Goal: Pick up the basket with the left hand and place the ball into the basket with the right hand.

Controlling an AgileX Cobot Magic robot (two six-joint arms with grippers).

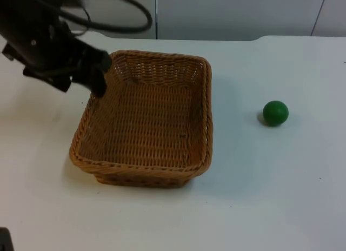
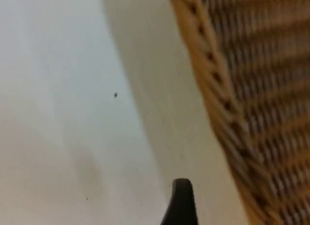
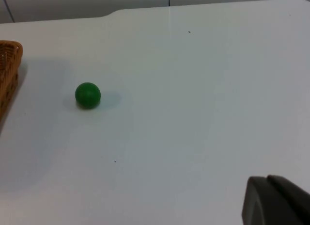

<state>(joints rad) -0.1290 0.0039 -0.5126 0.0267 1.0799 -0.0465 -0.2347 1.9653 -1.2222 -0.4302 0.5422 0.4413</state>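
your left gripper [image 1: 99,83] sat at the basket [image 1: 146,121] rim, grip state unclear, ball [image 1: 275,112] alone on the surface [image 1: 259,197], right gripper [image 3: 273,200] away, unclear too

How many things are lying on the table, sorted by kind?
Wicker basket: 1
Green ball: 1
Total: 2
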